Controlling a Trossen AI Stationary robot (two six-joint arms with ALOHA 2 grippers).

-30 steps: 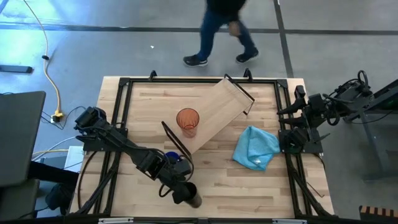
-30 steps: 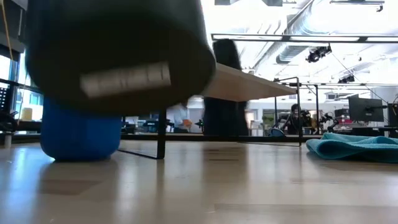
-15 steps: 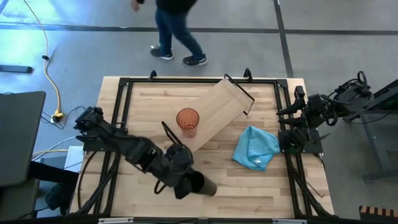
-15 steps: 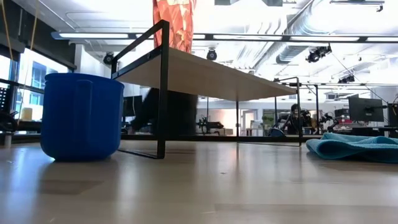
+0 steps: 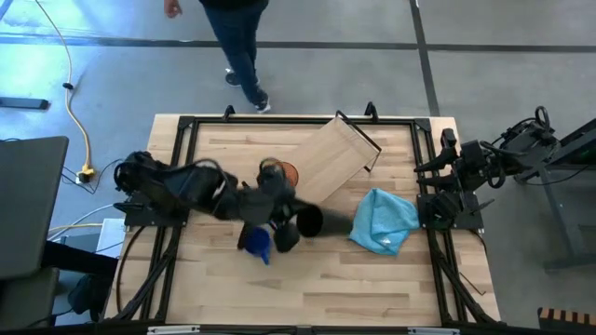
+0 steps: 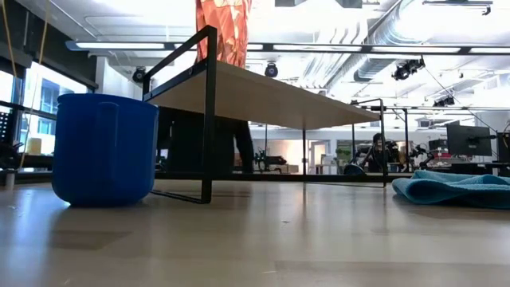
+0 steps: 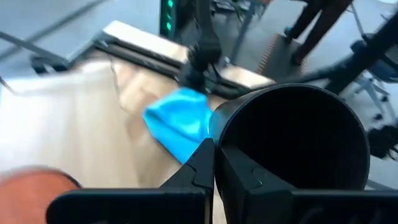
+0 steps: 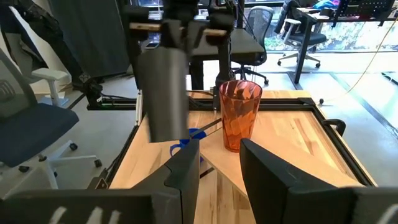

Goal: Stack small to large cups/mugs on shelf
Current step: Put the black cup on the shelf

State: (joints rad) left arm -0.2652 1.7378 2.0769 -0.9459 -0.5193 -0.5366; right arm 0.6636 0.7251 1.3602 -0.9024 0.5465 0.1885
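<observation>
My left gripper (image 5: 294, 224) hangs above the table's middle, shut on a black cup (image 5: 310, 221). The right wrist view shows this cup (image 8: 161, 93) in the air next to the shelf. A translucent orange tumbler (image 8: 239, 115) stands upright on the shelf (image 5: 333, 160), a light wooden board set slantwise on black brackets; my left arm partly covers the tumbler from above. The blue mug (image 6: 103, 149) stands on the table by the shelf's near-left bracket. My right gripper (image 8: 219, 171) waits open at the table's right edge. My left gripper pinches the black cup's rim (image 7: 221, 127): one finger (image 7: 199, 168) is outside the wall and the other (image 7: 242, 180) inside the mouth. The fingers slant down from the table's left. The cup hangs below them (image 8: 163, 99), tipped far over, clear of table and shelf.
A light blue cloth (image 5: 383, 220) lies crumpled right of the shelf's near end. Black rails (image 5: 177, 177) frame the tabletop. Bare wood lies along the near edge (image 5: 326, 288). A person (image 5: 237, 37) walks on the floor beyond the far edge.
My left gripper has risen from the table's near edge and gone toward the far edge and the shelf, tipping up toward level. The black cup has been lifted clear and has left the low view. The person has walked to the left.
</observation>
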